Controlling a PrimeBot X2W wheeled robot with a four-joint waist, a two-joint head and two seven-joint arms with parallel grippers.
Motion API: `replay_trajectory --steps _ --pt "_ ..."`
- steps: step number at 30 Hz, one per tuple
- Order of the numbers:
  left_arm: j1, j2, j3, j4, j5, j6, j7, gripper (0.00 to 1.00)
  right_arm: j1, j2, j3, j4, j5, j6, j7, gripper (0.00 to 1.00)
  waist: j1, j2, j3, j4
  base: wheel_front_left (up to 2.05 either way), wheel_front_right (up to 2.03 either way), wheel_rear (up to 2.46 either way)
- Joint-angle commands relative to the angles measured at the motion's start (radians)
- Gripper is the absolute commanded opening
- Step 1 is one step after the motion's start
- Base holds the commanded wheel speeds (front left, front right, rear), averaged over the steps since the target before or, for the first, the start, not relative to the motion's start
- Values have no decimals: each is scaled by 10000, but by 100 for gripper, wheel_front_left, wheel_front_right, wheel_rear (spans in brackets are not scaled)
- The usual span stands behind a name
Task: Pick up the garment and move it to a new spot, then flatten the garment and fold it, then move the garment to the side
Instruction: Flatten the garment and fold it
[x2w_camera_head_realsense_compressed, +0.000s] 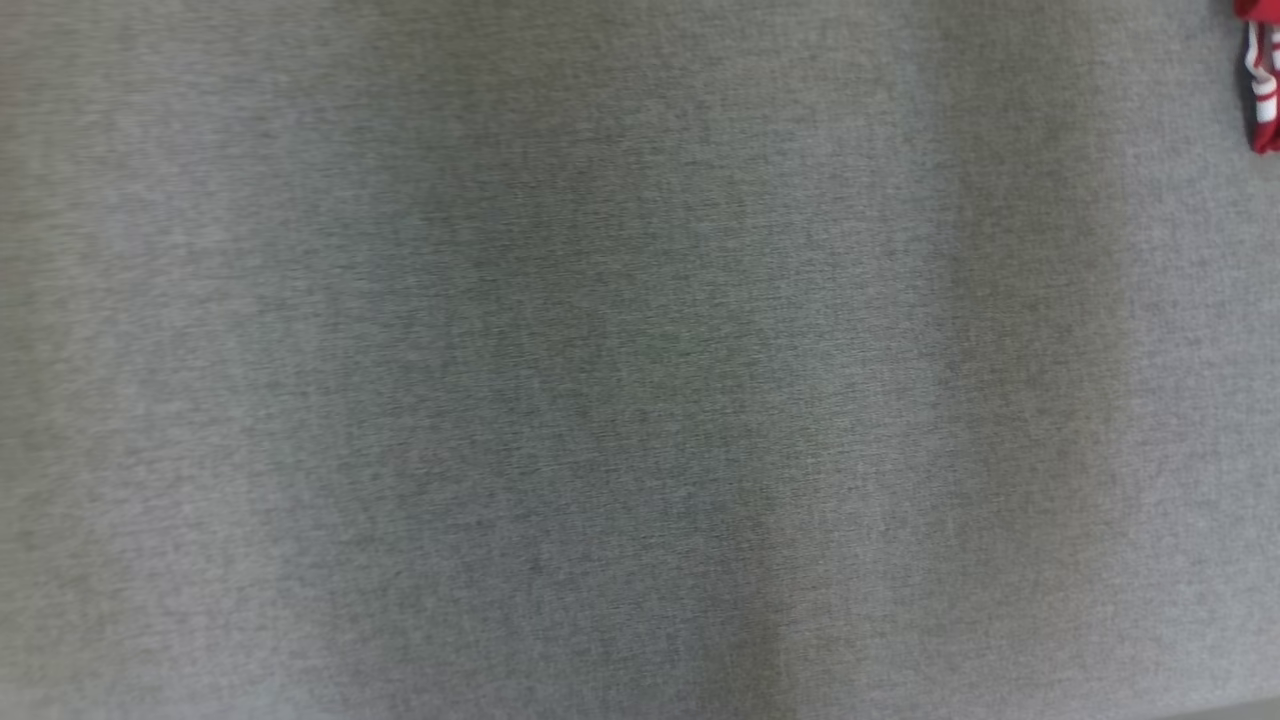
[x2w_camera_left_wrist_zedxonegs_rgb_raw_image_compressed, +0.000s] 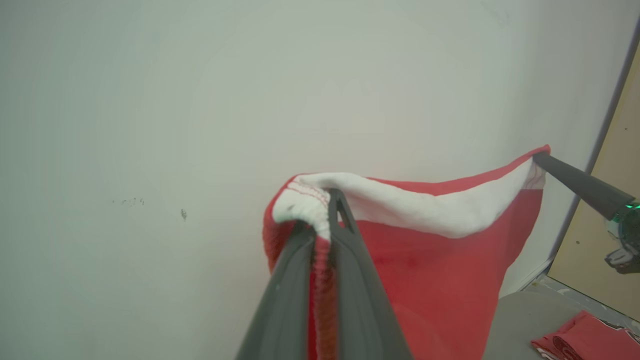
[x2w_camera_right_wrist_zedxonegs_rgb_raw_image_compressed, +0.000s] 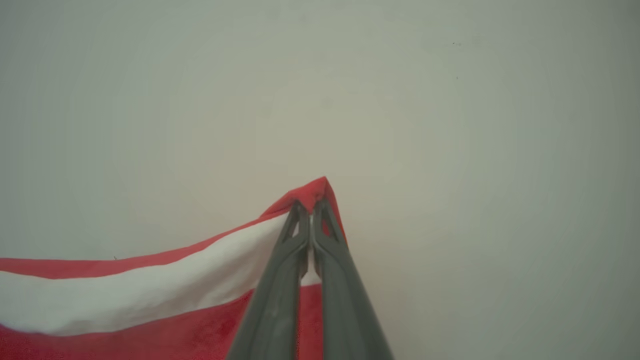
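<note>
Aloft, garment (x2w_camera_left_wrist_zedxonegs_rgb_raw_image_compressed: 430, 270) between left fingers (x2w_camera_left_wrist_zedxonegs_rgb_raw_image_compressed: 290, 285) and right fingers (x2w_camera_right_wrist_zedxonegs_rgb_raw_image_compressed: 277, 300), both tight on it.

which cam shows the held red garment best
The left wrist view: the red garment hangs spread between the left gripper and the right gripper. The right wrist view gives one pinched corner; the head view has a red-and-white scrap at its edge, perhaps another garment.

The head camera looks down, close, at a grey surface (x2w_camera_head_realsense_compressed: 640, 360). Both wrist cameras sit right behind the garment (x2w_camera_left_wrist_zedxonegs_rgb_raw_image_compressed: 440, 260), facing the pale wall (x2w_camera_left_wrist_zedxonegs_rgb_raw_image_compressed: 150, 100) beyond it. They share its white-banded top edge, seen from opposite ends.
</note>
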Motion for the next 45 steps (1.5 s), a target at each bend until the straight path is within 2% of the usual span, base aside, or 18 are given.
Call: replay_trajectory --steps 1,4,6,10,13,16,19,20,24,29,37,38,45 --pt "-47 167 -75 -32 -215 21 -102 0 -24 39 83 111 -135 -28 -122 0 -3 -2 160 -193 0 0 0" --pt "545 402 -448 -422 -741 21 -419 0 349 139 275 330 -70 -28 -483 0 -3 -2 65 -189 0 0 0" --pt "945 653 -730 -699 -1030 21 -737 0 685 -36 411 361 20 -28 -708 0 -3 -2 -70 -110 0 0 0" --pt "2201 769 -986 -1284 -1694 21 -1589 0 1803 -356 717 164 257 -28 -1154 0 -3 -2 -571 85 0 0 0" --pt "3351 1065 -1103 -1728 -1786 21 -1888 0 3043 -511 982 -254 600 -28 -1325 0 -3 -2 -1049 134 0 0 0" --pt "4670 1232 -797 -2291 -1736 21 -1970 0 4422 -745 1159 -892 914 -28 -1396 0 -3 -2 -1520 157 0 0 0" --pt "6194 1324 -51 -2870 -1261 21 -1970 0 5877 -1003 1305 -1648 1239 -28 -1292 0 -3 -2 -1895 174 0 0 0" --pt "6194 1324 -51 -2870 -1261 21 -1970 0 5877 -1003 1305 -1648 1239 -28 -1292 0 -3 -2 -1895 174 0 0 0" --pt "8176 1115 806 -3563 -452 33 -1967 0 7866 -1426 1328 -2785 1582 -28 -998 0 -3 -2 -2336 237 0 0 0" --pt "10511 673 1137 -4187 537 31 -1969 0 10293 -1704 899 -4186 1764 -28 -647 0 -3 -2 -2819 256 0 0 0" --pt "13708 -145 2299 -4662 1703 46 -1970 0 13758 -1498 -98 -6002 1587 -28 179 0 -3 -2 -3478 113 0 0 0" --pt "14387 -230 2530 -4786 2098 28 -1970 0 14465 -1403 -264 -6379 1512 -28 365 0 -3 -2 -3652 68 0 0 0" --pt "16363 -607 2910 -5025 2953 22 -1971 0 16575 -984 -1044 -7520 1369 -28 1004 0 -3 -2 -4272 106 0 0 0"
